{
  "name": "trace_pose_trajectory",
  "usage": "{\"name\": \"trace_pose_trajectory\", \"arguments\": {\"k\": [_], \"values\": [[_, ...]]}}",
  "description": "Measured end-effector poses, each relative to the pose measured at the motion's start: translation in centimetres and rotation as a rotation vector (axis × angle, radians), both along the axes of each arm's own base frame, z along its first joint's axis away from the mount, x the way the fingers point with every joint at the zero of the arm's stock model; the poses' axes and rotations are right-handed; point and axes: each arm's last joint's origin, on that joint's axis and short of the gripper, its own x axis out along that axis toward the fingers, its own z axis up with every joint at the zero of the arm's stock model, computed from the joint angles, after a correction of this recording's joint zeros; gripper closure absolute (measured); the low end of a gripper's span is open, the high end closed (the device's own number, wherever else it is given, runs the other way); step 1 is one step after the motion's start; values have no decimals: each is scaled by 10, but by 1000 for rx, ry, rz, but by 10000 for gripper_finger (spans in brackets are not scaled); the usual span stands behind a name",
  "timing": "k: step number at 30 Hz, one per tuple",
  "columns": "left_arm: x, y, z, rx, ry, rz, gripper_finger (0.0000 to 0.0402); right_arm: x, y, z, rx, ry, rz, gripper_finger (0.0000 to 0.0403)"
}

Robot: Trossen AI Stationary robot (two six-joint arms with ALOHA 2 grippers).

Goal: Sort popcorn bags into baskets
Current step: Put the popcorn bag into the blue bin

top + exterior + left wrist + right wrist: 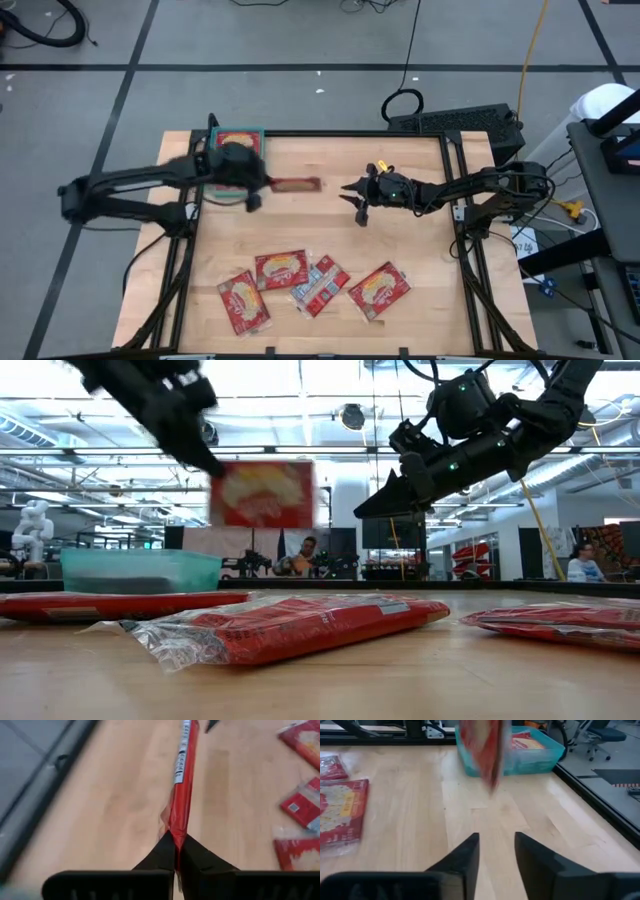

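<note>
A red popcorn bag (297,185) hangs in the air over the table's far middle, with my left gripper (262,183) shut on it. The low view shows its yellow-and-red face (262,493) well above the wood. Behind the left arm, the teal basket (240,139) stands at the far left corner with a bag (527,742) lying in it. To the right of the held bag, my right gripper (355,197) stands open above the table, its fingers (465,852) pointing at the bag with nothing between them. Several more bags (280,269) lie flat near the front edge. My left gripper pinches the bag's near end edge (176,836) between its two fingers. The fingers come from the table's left, slanting down. The bag sticks out beyond the fingertips toward the table's right, standing on edge with its faces upright, lifted clear of the table.
Bare wood lies between the basket and the bags at the front. A black frame rail (330,134) runs round the table top. In the low view, bags (290,625) lie close in front of the camera, and people sit in the room behind.
</note>
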Motion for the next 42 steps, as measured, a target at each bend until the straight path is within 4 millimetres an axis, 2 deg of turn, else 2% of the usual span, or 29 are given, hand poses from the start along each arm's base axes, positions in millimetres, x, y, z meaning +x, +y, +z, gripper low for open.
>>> {"name": "trace_pose_trajectory", "arguments": {"k": [3, 6, 10, 15, 25, 30, 36, 42], "values": [[-30, -1, 27, 54, 67, 92, 396, 0, 0, 0, -1, 0, 2, 269], [-59, -3, 39, 86, 143, 195, 393, 0, 1, 0, 1, 5, 5, 258], [-89, -6, 42, 76, 200, 288, 397, 0, 3, -2, 4, 23, 17, 255], [-111, -9, 40, 38, 268, 364, 391, 0, 9, -3, -14, 38, 48, 255], [-119, -5, 26, -90, 382, 340, 391, 1, 14, -3, -36, 46, 75, 255], [-116, 2, 12, -139, 380, 297, 396, 1, 14, -3, -35, 44, 74, 255], [-108, 12, 3, -191, 382, 296, 369, 1, 17, -3, -13, 34, 76, 255], [-107, 21, -2, -156, 468, 398, 349, 2, 21, -2, -14, 29, 92, 255]]}}
